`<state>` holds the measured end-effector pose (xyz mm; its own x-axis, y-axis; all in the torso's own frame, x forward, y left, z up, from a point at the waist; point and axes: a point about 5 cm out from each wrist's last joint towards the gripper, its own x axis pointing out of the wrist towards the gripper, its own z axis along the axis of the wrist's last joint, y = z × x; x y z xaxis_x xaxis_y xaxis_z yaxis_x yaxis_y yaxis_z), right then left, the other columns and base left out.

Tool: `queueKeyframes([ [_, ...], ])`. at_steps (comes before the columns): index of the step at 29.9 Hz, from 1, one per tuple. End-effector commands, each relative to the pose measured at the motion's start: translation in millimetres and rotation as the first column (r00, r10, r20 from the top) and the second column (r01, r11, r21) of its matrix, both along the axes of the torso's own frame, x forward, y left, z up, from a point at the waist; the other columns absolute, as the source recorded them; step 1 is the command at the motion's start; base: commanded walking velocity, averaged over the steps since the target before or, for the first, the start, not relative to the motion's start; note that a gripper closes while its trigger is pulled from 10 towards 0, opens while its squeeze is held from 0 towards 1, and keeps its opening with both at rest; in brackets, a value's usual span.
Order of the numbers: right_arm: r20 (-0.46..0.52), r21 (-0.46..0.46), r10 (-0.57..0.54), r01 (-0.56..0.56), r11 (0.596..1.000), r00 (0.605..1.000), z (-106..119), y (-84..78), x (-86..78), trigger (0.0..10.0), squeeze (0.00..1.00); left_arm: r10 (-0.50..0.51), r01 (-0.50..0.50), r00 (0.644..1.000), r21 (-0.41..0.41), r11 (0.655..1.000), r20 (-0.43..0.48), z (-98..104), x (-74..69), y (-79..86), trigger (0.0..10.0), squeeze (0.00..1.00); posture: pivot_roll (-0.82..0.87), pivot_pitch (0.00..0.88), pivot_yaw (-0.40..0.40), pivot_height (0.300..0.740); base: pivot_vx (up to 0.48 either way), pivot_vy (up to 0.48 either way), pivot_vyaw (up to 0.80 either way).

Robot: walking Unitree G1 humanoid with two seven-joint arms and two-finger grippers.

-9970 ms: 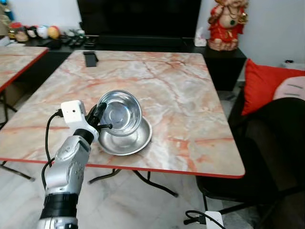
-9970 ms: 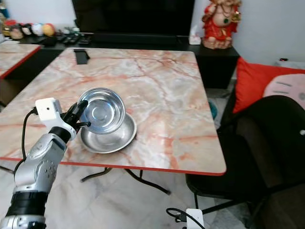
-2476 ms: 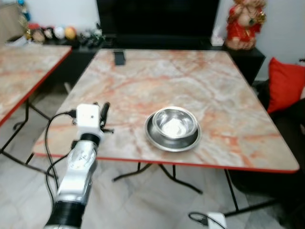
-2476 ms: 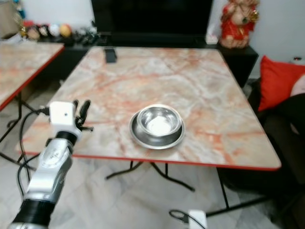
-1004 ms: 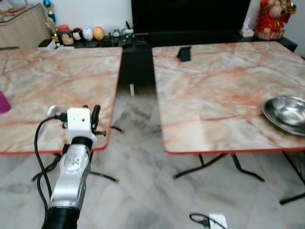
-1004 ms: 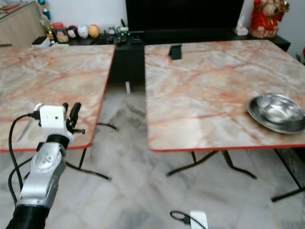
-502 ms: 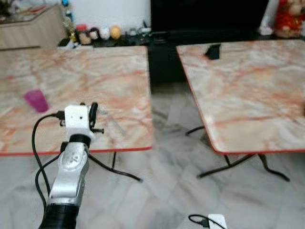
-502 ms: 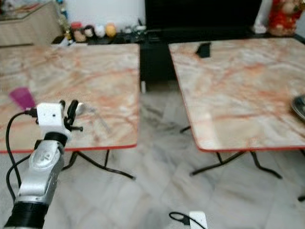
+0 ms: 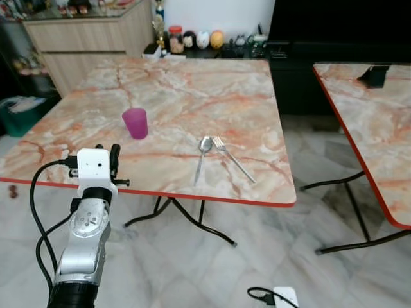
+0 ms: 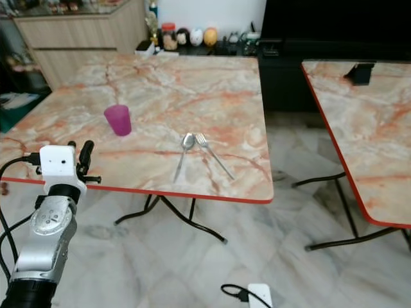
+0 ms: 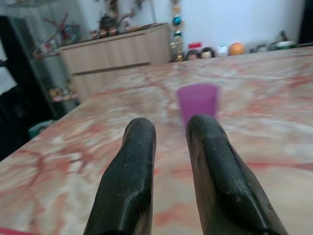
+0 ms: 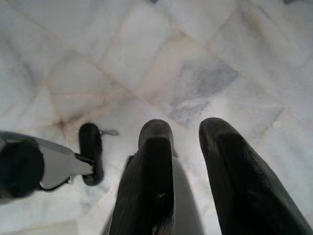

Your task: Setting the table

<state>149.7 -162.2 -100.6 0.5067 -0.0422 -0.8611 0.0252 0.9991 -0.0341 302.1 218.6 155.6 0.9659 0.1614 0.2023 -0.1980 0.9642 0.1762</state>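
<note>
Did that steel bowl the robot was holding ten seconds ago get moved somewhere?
Cannot tell where it is now. The camera has turned to another table with a purple cup, spoon and fork; the left gripper holds nothing.

Tables: two, one marble table [image 9: 180, 102] near, a second table [image 9: 379, 128] to its right
Purple cup [image 9: 135, 122]: one
Spoon [image 9: 201, 156]: one
Fork [image 9: 232, 158]: one
Grippers: two, left gripper [image 11: 171, 132], right gripper [image 12: 188, 132]
</note>
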Motion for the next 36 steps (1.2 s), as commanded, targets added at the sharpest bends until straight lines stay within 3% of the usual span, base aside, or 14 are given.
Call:
queueKeyframes([
  [1, -0.006, 0.002, -0.01, 0.01, 1.0, 1.0, -1, -0.7, -1.5, 10.0, 0.0, 0.02, -0.02, 1.0, 0.0, 1.0, 0.008, -1, -1.7, 2.5, 10.0, 0.0, 0.03, 0.0, 0.013, 0.74, 0.0, 0.0, 0.0],
  [5, -0.005, 0.003, -0.012, 0.012, 1.0, 1.0, -1, -0.4, -1.4, 10.0, 0.0, 0.075, -0.074, 0.996, 0.022, 0.997, -0.04, -15, -7.1, 16.1, 10.0, 0.0, 0.03, 0.0, 0.014, 0.74, 0.0, 0.0, 0.0],
  [6, -0.005, 0.003, -0.012, 0.012, 1.0, 1.0, -1, -0.2, -1.3, 10.0, 0.0, 0.1, -0.097, 0.99, 0.044, 0.994, -0.094, -30, -12.3, 25.4, 10.0, 0.0, 0.03, 0.0, 0.015, 0.74, 0.0, 0.0, 0.0],
  [8, -0.005, 0.003, -0.013, 0.013, 1.0, 1.0, -1, -0.2, -1.3, 10.0, 0.0, 0.119, -0.113, 0.985, 0.052, 0.992, -0.128, -39, -16.1, 30.7, 10.0, 0.0, 0.03, 0.0, 0.016, 0.74, 0.0, 0.0, 0.0],
  [12, -0.005, 0.003, -0.015, 0.015, 1.0, 1.0, -1, -0.2, -1.4, 10.0, 0.0, 0.186, -0.183, 0.963, 0.034, 0.983, -0.197, -59, -27.3, 45.6, 10.0, 0.0, 0.03, 0.0, 0.018, 0.74, 0.0, 0.0, 0.0],
  [16, -0.006, 0.002, -0.016, 0.016, 1.0, 1.0, -1, -0.5, -1.5, 10.0, 0.0, 0.276, -0.27, 0.915, 0.061, 0.961, -0.295, -92, -48.3, 64.1, 10.0, 0.0, 0.03, 0.0, 0.016, 0.74, 0.0, 0.0, 0.0],
  [17, -0.006, 0.002, -0.015, 0.015, 1.0, 1.0, -1, -0.5, -1.6, 10.0, 0.0, 0.314, -0.311, 0.885, 0.065, 0.948, -0.344, -106, -58.1, 70.3, 10.0, 0.0, 0.04, 0.0, 0.015, 0.74, 0.0, 0.0, 0.0],
  [18, -0.006, 0.002, -0.015, 0.015, 1.0, 1.0, -1, -0.5, -1.6, 10.0, 0.0, 0.314, -0.311, 0.885, 0.065, 0.948, -0.344, -106, -58.1, 70.3, 10.0, 0.0, 0.04, 0.0, 0.015, 0.74, 0.0, 0.0, 0.0],
  [21, -0.006, 0.002, -0.016, 0.016, 1.0, 1.0, -1, -0.6, -1.8, 10.0, 0.0, 0.345, -0.351, 0.832, 0.069, 0.934, -0.435, -131, -74.5, 75.7, 10.0, 0.0, 0.03, 0.0, 0.016, 0.74, 0.0, 0.0, 0.0],
  [23, -0.006, 0.002, -0.016, 0.016, 1.0, 1.0, -1, -0.7, -1.9, 10.0, 0.0, 0.324, -0.335, 0.789, 0.078, 0.939, -0.522, -150, -85.2, 73.5, 10.0, 0.0, 0.03, 0.0, 0.015, 0.74, 0.0, 0.0, 0.0],
  [27, -0.006, 0.0, -0.017, 0.017, 1.0, 1.0, -1, -0.9, -1.7, 10.0, 0.0, 0.159, -0.231, 0.681, -0.003, 0.973, -0.714, -189, -104.1, 56.0, 10.0, 0.0, 0.04, 0.0, 0.009, 0.74, 0.0, 0.0, 0.0],
  [30, -0.005, -0.001, -0.02, 0.02, 1.0, 1.0, -1, -0.9, -1.5, 10.0, 0.0, 0.019, -0.152, 0.644, -0.104, 0.983, -0.764, -205, -111.0, 38.9, 10.0, 0.0, 0.03, 0.0, 0.009, 0.74, 0.0, 0.0, 0.0],
  [35, -0.003, -0.001, -0.026, 0.026, 1.0, 1.0, 0, -1.0, -1.4, 10.0, 0.0, -0.001, -0.184, 0.624, -0.149, 0.972, -0.781, -213, -115.1, 34.7, 10.0, 0.0, 0.03, 0.0, 0.009, 0.74, 0.0, 0.0, 0.0],
  [36, -0.003, 0.0, -0.027, 0.027, 1.0, 1.0, 0, -1.0, -1.3, 10.0, 0.0, -0.004, -0.189, 0.606, -0.149, 0.971, -0.796, -216, -117.8, 34.7, 10.0, 0.0, 0.03, 0.0, 0.008, 0.74, 0.0, 0.0, 0.0],
])
